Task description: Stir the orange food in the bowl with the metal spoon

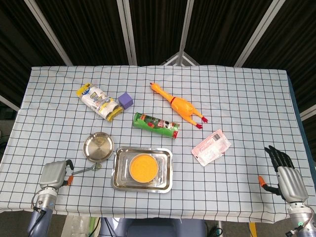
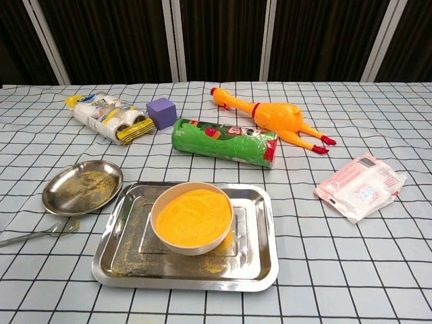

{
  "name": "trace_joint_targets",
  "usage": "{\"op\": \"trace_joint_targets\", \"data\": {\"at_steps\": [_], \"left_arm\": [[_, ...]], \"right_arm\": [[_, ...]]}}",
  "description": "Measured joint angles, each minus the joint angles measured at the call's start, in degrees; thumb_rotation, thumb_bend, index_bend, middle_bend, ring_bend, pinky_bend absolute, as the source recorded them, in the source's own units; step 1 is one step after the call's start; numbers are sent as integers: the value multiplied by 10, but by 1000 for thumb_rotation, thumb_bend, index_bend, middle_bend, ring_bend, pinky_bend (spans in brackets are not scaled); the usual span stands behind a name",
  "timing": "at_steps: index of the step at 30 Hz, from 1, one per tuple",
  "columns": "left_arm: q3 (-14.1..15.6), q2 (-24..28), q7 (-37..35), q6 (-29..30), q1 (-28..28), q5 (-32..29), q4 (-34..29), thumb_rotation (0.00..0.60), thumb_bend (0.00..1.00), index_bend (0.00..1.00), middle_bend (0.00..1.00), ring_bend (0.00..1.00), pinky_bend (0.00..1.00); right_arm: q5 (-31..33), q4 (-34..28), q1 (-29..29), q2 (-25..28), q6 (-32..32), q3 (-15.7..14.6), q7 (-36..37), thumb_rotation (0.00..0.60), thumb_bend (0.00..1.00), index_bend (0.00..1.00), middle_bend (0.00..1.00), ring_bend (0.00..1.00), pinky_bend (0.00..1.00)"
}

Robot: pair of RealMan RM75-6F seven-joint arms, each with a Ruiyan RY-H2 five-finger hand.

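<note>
A white bowl (image 1: 143, 167) (image 2: 192, 216) full of orange food stands in a steel tray (image 1: 118, 183) (image 2: 263, 264) near the table's front. The metal spoon (image 1: 88, 169) (image 2: 37, 235) lies flat on the cloth left of the tray, handle pointing left. My left hand (image 1: 53, 174) is at the front left edge, its dark fingers and orange-tipped thumb apart just by the handle's end; whether they touch it I cannot tell. My right hand (image 1: 286, 178) rests at the front right corner with fingers spread, holding nothing. Neither hand shows in the chest view.
A small round metal dish (image 1: 98, 146) (image 2: 82, 185) sits just behind the spoon. Further back lie a green can (image 1: 156, 124) (image 2: 225, 141), a rubber chicken (image 1: 178, 105) (image 2: 270, 116), a purple cube (image 1: 125, 100), a tissue pack (image 1: 98, 101) and a pink packet (image 1: 211, 147) (image 2: 361, 185).
</note>
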Motion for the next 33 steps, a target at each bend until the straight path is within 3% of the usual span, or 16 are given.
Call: {"op": "trace_joint_targets", "data": {"at_steps": [7, 33], "left_arm": [[-10, -16, 9, 1, -14, -40, -4, 600, 521, 452, 1000, 1000, 1000], [0, -58, 29, 24, -43, -71, 15, 600, 527, 492, 1000, 1000, 1000]], "right_arm": [[-1, 0, 0, 0, 1, 0, 1, 600, 404, 0, 0, 0, 0], [-2, 1, 0, 0, 1, 0, 1, 600, 404, 0, 0, 0, 0]]}}
